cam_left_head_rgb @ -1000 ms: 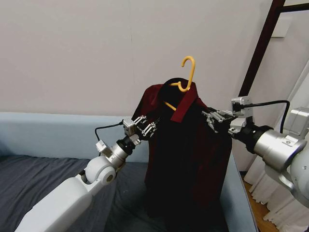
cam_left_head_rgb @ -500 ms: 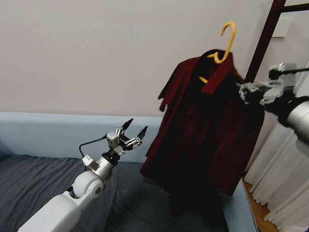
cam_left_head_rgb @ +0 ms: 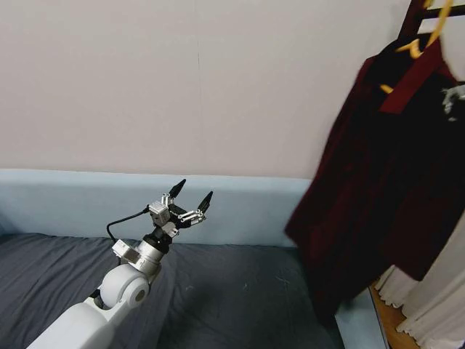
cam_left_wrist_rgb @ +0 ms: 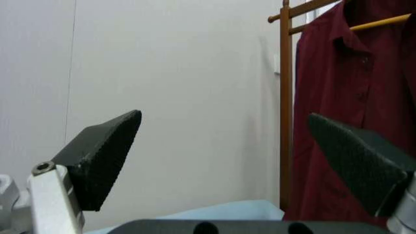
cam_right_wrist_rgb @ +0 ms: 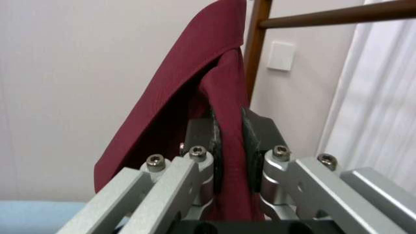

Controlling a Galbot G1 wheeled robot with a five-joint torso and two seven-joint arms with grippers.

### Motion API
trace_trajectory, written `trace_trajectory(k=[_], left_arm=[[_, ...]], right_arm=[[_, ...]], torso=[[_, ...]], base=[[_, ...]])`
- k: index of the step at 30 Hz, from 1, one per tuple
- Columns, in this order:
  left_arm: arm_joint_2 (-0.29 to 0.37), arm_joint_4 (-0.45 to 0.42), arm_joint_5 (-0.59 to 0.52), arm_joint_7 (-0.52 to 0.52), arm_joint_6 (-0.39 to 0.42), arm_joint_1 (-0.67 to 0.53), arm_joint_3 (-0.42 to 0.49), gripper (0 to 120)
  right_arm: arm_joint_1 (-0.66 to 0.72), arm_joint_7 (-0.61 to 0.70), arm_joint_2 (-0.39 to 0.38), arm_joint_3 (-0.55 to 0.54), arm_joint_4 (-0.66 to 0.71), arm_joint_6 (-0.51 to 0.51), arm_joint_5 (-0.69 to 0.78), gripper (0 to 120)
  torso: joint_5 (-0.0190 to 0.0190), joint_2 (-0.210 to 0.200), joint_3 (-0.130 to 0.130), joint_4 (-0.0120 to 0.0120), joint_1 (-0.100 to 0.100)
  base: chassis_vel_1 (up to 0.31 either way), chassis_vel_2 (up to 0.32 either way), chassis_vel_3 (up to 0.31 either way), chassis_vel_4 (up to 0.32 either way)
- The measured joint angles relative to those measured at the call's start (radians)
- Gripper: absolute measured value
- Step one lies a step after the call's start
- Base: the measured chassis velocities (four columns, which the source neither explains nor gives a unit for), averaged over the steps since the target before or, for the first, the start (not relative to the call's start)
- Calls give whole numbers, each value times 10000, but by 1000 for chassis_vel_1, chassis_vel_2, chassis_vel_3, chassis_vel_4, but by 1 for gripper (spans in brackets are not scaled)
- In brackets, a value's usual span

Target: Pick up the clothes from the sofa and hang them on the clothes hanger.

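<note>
Left gripper (cam_left_head_rgb: 195,190) agape, right gripper (cam_right_wrist_rgb: 229,141) clamped

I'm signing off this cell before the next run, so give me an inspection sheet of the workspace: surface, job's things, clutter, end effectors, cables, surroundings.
Surface: dark grey sofa seat, with a pale blue backrest behind it.
Job's things: dark red shirt on a yellow hanger, held high at the robot's right beside the wooden rack; whether the hook is on the rack cannot be told.
Clutter: nothing seen.
End effectors: left end effector open, raised over the sofa seat, holding nothing; right end effector shut on the shirt's cloth.
Cables: black cable loops at the left wrist, apart from the fingers.
Surroundings: white wall, white curtain, wall switch plate.
</note>
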Motion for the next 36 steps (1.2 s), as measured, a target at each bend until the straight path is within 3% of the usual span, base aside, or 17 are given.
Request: trace_trajectory(k=[9, 17, 25, 31, 35, 36], left_arm=[[-49, -207, 313, -31, -87, 409, -197, 100], [-57, -302, 455, -206, -121, 542, -256, 100], [-108, -300, 557, -264, -123, 661, -265, 100], [-157, -108, 567, -282, -126, 598, -270, 100], [-352, 214, 626, -304, -125, 430, -109, 100], [-352, 214, 626, -304, -125, 430, -109, 100]], right_arm=[[-633, -627, -293, 911, -1117, 77, -311, 8], [-738, -1142, 260, 221, -1895, 89, -1564, 8], [-922, -1368, 1901, -547, -3323, 44, -2839, 8], [-383, -1826, 2685, -1302, -4212, 271, -3730, 8], [1426, -1480, 4323, -3312, -5362, 395, -4783, 8], [1426, -1480, 4323, -3312, -5362, 395, -4783, 8]], torso=[[-1, 0, 0, 1, 0], [-1, 0, 1, 1, 0], [0, 0, 2, 2, 0], [-1, 0, 2, -2, 0], [-1, 0, 3, -2, 1], [-1, 0, 3, -2, 1]], base=[[0, 0, 0, 0], [0, 0, 0, 0], [0, 0, 0, 0], [0, 0, 0, 0], [0, 0, 0, 0], [0, 0, 0, 0]])
